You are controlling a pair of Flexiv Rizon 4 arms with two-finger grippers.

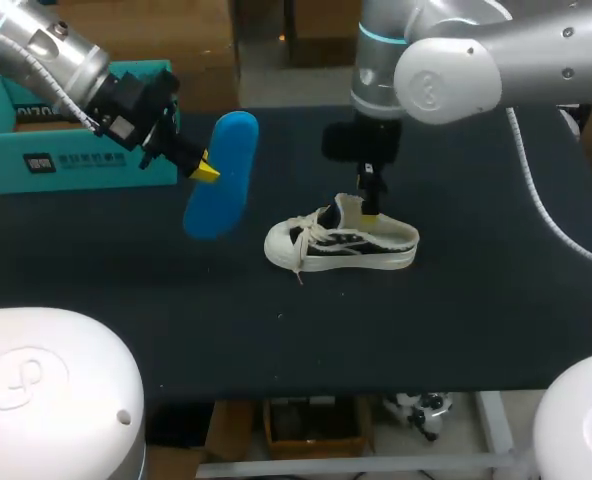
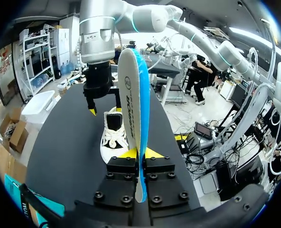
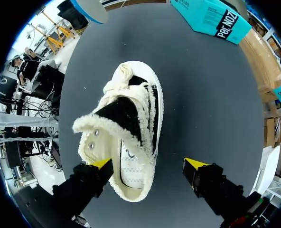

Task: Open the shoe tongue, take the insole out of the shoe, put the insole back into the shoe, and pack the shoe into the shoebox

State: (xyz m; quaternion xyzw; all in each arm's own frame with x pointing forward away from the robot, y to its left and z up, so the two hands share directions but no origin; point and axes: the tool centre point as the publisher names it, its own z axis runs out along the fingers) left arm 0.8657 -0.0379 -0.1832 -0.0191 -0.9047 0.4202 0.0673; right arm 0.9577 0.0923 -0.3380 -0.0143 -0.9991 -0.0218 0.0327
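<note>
Blue insole [image 1: 221,175] is being clenched edgewise in the left hand [image 1: 206,171]. Right hand [image 3: 148,165] is hovering released, white shoe's [image 3: 131,118] heel between its fingers [image 3: 88,180].

I see a bright blue insole [image 1: 221,175] with a white upper face, a cream shoe [image 1: 341,245] with black panels and white laces, a teal shoebox [image 1: 76,150], a black counter [image 1: 476,300] and yellow-tipped fingers [image 1: 207,171].
</note>
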